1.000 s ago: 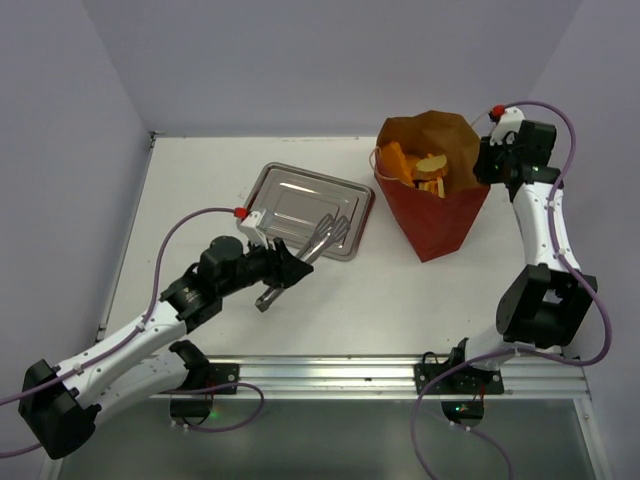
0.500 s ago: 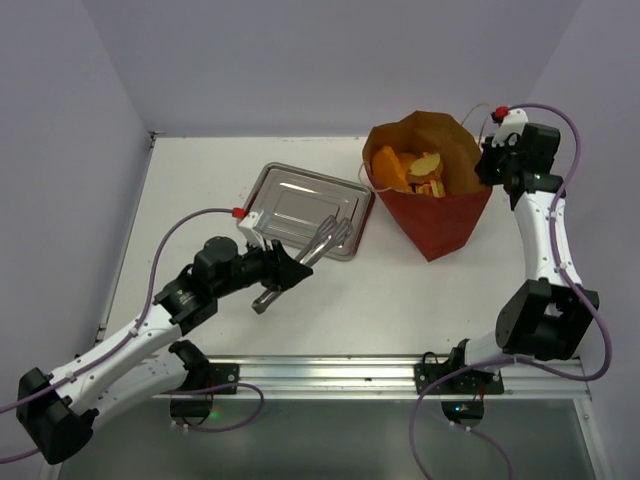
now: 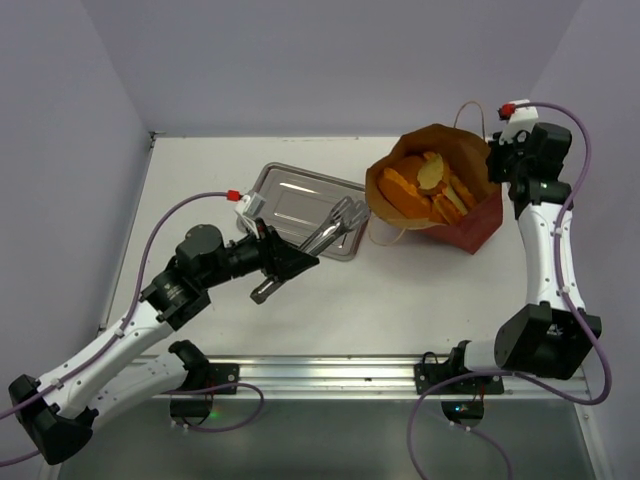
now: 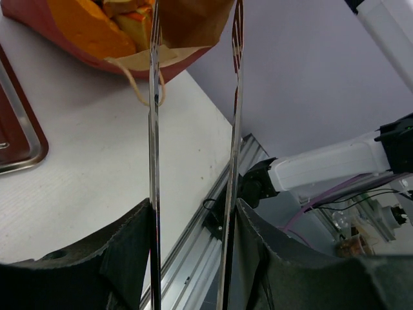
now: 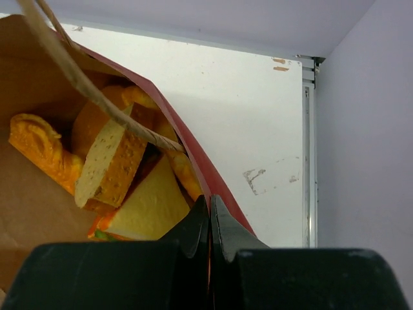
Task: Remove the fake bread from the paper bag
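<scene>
The paper bag point(image 3: 478, 222), red outside and brown inside, is tipped left with its mouth toward the metal tray. Fake bread point(image 3: 410, 188), orange loaves and pale slices, fills the mouth. My right gripper point(image 3: 497, 165) is shut on the bag's back rim; in the right wrist view the fingers point(image 5: 210, 206) pinch the red edge point(image 5: 187, 148) beside a bread slice point(image 5: 113, 165). My left gripper point(image 3: 285, 265), part open, holds metal tongs point(image 3: 335, 225), whose tips lie over the tray's right edge, just left of the bag. In the left wrist view the tong arms point(image 4: 153, 129) point at the bag point(image 4: 187, 19).
The metal tray point(image 3: 290, 200) lies in the middle of the table, left of the bag. A string handle point(image 3: 385, 235) hangs from the bag's mouth onto the table. Purple walls close the back and sides. The aluminium rail runs along the near edge point(image 3: 350, 370).
The right gripper has tipped the bag from upright over to the left, so its mouth and the bread face the tray. The left arm has lifted a little with the tongs.
</scene>
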Tool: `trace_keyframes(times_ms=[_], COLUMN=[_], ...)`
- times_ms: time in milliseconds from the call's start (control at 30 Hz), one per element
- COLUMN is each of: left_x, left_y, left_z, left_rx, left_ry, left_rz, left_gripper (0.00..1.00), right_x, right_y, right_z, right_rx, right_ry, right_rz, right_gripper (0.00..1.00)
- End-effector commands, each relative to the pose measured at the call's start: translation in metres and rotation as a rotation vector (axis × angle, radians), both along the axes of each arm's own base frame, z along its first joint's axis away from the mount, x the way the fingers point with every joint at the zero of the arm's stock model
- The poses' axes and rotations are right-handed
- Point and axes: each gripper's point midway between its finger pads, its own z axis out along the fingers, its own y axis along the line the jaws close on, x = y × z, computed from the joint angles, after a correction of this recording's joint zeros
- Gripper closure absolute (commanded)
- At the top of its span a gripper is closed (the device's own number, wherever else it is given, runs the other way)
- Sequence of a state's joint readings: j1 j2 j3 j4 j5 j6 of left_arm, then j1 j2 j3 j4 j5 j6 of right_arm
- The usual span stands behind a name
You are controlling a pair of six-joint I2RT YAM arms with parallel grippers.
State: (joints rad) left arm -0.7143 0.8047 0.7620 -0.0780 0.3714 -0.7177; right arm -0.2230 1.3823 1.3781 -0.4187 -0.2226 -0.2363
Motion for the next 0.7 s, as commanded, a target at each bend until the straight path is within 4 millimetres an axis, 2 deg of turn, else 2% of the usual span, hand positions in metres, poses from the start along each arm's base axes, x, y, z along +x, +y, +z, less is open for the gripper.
trace_keyframes(times_ms=[0, 100, 133, 167, 233, 267, 400, 433, 600, 633, 667], left_x=[-0.007, -0.006, -0.004, -0.003, -0.001, -0.001, 0.005, 0.011, 0.032, 0.04, 0.044], left_y=[-0.006, -0.015, -0.021, -0.024, -0.033, -0.036, -0.049, -0.053, -0.07, -0.075, -0.081], left_z=[0.031, 0.019, 0.019, 0.019, 0.019, 0.02, 0.015, 0.006, -0.003, -0.016, -0.006], left_rx=[-0.073, -0.06, -0.073, -0.078, -0.07, -0.069, -0.038, -0.014, 0.072, 0.109, 0.109], left_ry=[-0.031, 0.024, 0.027, 0.034, 0.051, 0.051, 0.053, 0.069, 0.072, 0.095, 0.078], left_rz=[-0.061, -0.087, -0.107, -0.118, -0.136, -0.141, -0.159, -0.155, -0.138, -0.125, -0.12], left_gripper=[0.46, 0.46, 0.46, 0.47, 0.47, 0.47, 0.47, 0.48, 0.49, 0.49, 0.49], right_x=[-0.011, -0.02, -0.025, -0.029, -0.037, -0.04, -0.049, -0.05, -0.058, -0.059, -0.061], right_y=[0.004, 0.012, 0.018, 0.022, 0.031, 0.037, 0.048, 0.05, 0.059, 0.062, 0.064], right_z=[0.05, 0.038, 0.039, 0.029, 0.026, 0.018, 0.007, 0.003, -0.012, -0.013, -0.015], right_rx=[-0.059, -0.047, -0.042, -0.034, -0.022, -0.01, 0.005, 0.009, 0.029, 0.033, 0.037], right_ry=[-0.17, -0.151, -0.156, -0.134, -0.13, -0.114, -0.099, -0.09, -0.066, -0.065, -0.063], right_rz=[0.026, 0.058, 0.081, 0.094, 0.125, 0.143, 0.168, 0.173, 0.196, 0.202, 0.204], right_gripper=[1.0, 1.0, 1.0, 1.0, 1.0, 1.0, 1.0, 1.0, 1.0, 1.0, 1.0])
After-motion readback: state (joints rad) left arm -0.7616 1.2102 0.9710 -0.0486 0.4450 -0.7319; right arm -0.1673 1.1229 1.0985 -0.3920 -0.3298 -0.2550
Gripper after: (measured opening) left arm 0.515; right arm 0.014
